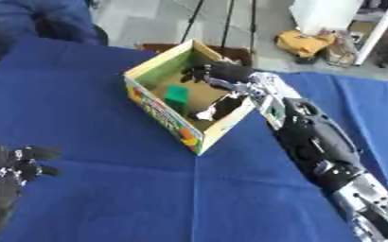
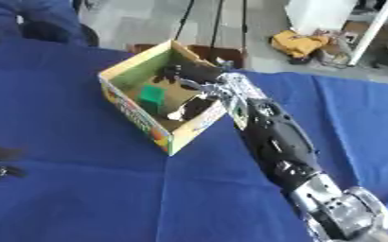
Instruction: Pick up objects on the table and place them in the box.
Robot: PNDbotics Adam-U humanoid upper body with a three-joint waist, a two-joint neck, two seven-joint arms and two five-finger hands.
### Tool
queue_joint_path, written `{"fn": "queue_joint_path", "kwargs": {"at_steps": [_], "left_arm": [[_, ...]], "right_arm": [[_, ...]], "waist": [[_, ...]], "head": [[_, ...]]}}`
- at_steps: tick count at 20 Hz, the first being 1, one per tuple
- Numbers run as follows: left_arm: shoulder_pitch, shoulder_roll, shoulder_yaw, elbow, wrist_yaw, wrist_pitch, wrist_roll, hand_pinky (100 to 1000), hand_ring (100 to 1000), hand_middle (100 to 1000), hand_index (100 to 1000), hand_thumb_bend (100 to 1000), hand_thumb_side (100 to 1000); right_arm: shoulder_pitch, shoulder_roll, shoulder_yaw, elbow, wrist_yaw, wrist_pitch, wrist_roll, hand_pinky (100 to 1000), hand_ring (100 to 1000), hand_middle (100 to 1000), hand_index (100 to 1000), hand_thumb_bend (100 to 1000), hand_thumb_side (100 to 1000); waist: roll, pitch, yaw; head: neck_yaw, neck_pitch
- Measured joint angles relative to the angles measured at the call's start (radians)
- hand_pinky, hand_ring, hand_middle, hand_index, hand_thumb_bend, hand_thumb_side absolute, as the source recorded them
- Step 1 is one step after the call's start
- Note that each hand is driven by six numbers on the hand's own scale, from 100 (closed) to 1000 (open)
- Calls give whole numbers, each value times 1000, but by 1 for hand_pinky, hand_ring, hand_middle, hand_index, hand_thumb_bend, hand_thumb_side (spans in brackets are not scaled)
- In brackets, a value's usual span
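Note:
An open cardboard box [image 1: 166, 115] with colourful printed sides stands on the blue table, a little behind its middle. Inside it a green block [image 1: 177, 96] sits near the left wall, and a black and white thing [image 1: 220, 108] lies against the near right wall. My right hand [image 1: 218, 73] reaches over the box's far right rim, its fingers relaxed above the box floor with nothing in them. At the lower left of the left eye view my left hand [image 1: 5, 177] is held open above the cloth.
The blue cloth [image 1: 106, 189] covers the whole table. My right forearm [image 1: 313, 137] lies across the table's right side up to the box. Beyond the far edge are bare floor, a yellow bundle [image 1: 303, 42] and white furniture.

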Motion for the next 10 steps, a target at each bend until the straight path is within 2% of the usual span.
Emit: {"fn": "queue_joint_path", "kwargs": {"at_steps": [2, 3, 5, 6, 10], "left_arm": [[0, 0, 0, 0, 0, 0, 0, 616, 798, 590, 631, 419, 1000], [0, 0, 0, 0, 0, 0, 0, 616, 798, 590, 631, 419, 1000], [1, 0, 1, 0, 0, 2, 2, 616, 798, 590, 631, 420, 1000], [3, 0, 1, 0, 0, 2, 3, 616, 797, 590, 631, 422, 1000], [14, 0, 8, 0, 0, 4, 10, 616, 797, 589, 631, 425, 1000]], "right_arm": [[0, 0, 0, -6, -2, 0, 0, 690, 786, 946, 941, 371, 592], [0, 0, 0, -11, -5, -1, 0, 689, 785, 943, 941, 384, 547], [6, -3, 1, -27, -17, -3, -1, 687, 776, 928, 935, 342, 522], [9, -7, 1, -39, -28, -5, -4, 686, 762, 905, 929, 294, 489], [36, -42, 7, -114, -142, -7, -14, 685, 736, 864, 919, 204, 404]], "waist": [[0, 0, -3], [0, -1, -5], [0, -5, -14], [0, -8, -20], [2, -19, -60]], "head": [[2, 0], [3, 0], [8, 0], [11, 0], [33, 0]]}}
